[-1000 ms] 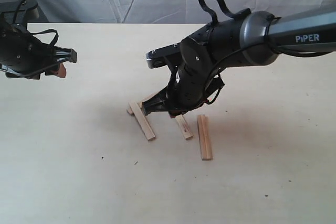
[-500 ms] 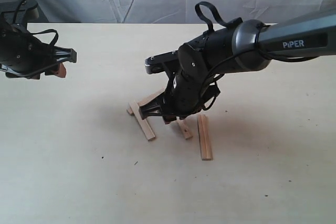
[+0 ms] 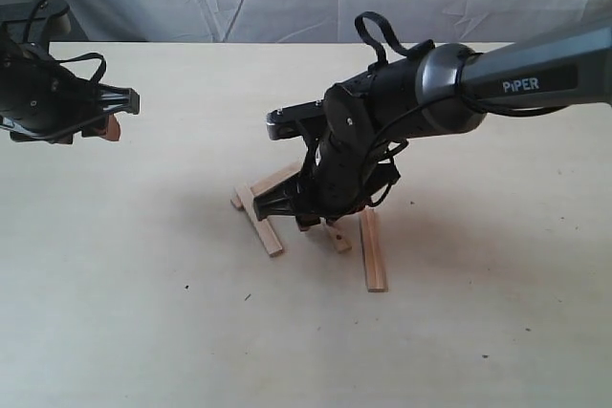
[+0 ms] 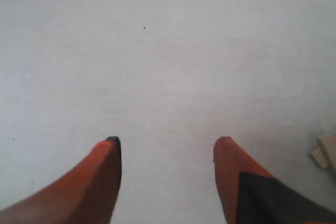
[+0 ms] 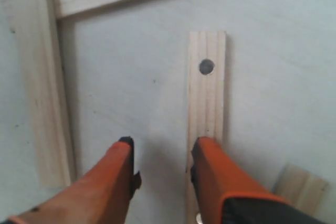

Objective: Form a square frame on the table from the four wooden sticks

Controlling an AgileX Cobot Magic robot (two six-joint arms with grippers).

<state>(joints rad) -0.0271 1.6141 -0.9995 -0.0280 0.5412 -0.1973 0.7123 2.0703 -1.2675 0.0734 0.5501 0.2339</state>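
The four wooden sticks (image 3: pixel 268 236) lie close together near the middle of the desk (image 3: pixel 143 332), and they do not form a closed square yet. Two of them already make a corner: the left stick (image 3: pixel 261 223) and the back stick (image 3: pixel 277 182) meet at their ends, like the letter L. The holed stick (image 5: pixel 206 93), which has a dark hole (image 5: pixel 206 66) near one end, lies inside this corner and apart from both of them. It runs roughly parallel to the left stick. The fourth stick (image 3: pixel 374 253) lies just beside it on the outer side. The right arm (image 3: pixel 411 102) reaches down over the group. The right jaws are released, with only bare desk in the gap between them. One orange fingertip (image 5: pixel 207 148) is over the holed stick, but I cannot tell if it touches the wood. The left arm (image 3: pixel 48 102) hangs above the desk at the left, well apart from the sticks. The left jaws are wide apart and grasp nothing, with the left fingertips (image 4: pixel 107 153) above bare desk.
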